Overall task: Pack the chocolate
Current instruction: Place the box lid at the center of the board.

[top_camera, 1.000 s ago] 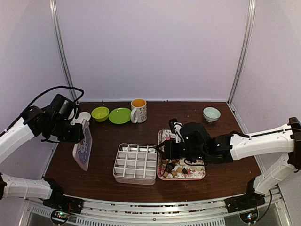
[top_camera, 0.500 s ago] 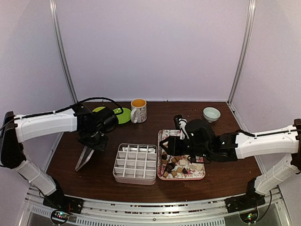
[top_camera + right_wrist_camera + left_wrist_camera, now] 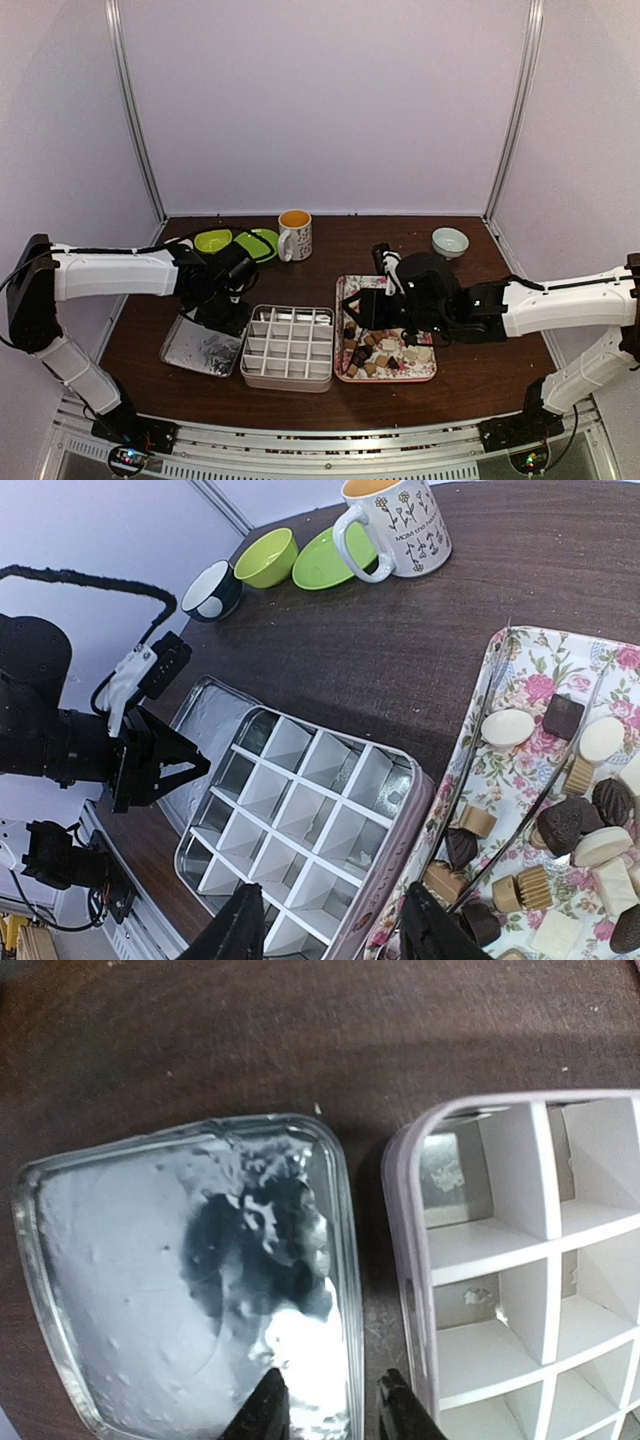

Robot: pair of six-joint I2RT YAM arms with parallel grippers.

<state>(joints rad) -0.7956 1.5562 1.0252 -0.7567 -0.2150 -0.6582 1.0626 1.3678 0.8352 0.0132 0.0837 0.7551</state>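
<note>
Left claw [image 3: 330, 1400] of mine stands parted astride the flat lid's [image 3: 150, 1280] rim, beside the divided box [image 3: 288, 345]. Right claw [image 3: 335, 890] hovers over the floral tray [image 3: 540, 655]; whether it grips the tongs [image 3: 478, 730] I cannot tell. Chocolate [image 3: 562, 822] lies on that tray.

The left claw [image 3: 331, 1405] has laid the lid [image 3: 203, 347] flat beside the divided box [image 3: 289, 346] and parted its jaws.
</note>
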